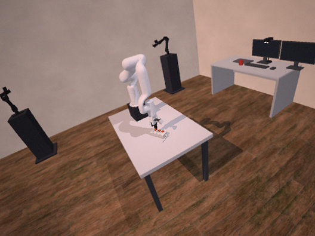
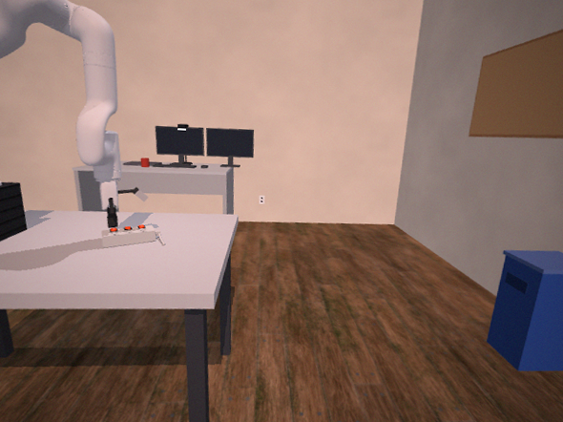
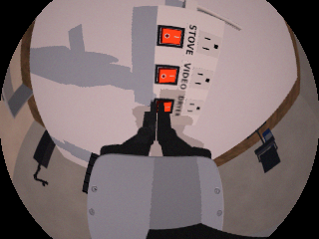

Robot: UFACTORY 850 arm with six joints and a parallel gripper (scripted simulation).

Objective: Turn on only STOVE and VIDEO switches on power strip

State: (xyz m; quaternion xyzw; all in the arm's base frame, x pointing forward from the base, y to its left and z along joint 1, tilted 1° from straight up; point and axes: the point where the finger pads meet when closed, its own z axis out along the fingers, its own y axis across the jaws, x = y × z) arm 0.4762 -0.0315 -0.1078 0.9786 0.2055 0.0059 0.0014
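1. Top: white power strip [image 1: 159, 133] lies flat mid-tabletop [image 1: 170, 154], just in front of the arm's black base [image 1: 136, 112]; labels unreadable here.
2. Exterior: gripper [image 2: 111, 216] points straight down at the strip's base-side end; three red switches visible, matte grey tabletop.
3. Wrist: only here labels read. STOVE switch [image 3: 170, 36] is farthest from the tips, VIDEO switch [image 3: 166, 75] in the middle, third switch [image 3: 163, 107] at the tips. Jaws clenched, holding nothing.

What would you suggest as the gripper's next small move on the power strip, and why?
Probably press a little further down on the third switch. The shut gripper has its fingertips right at that rocker, the one nearest the arm's base, below STOVE and VIDEO. All three look red and alike, so the third apparently needs turning off.
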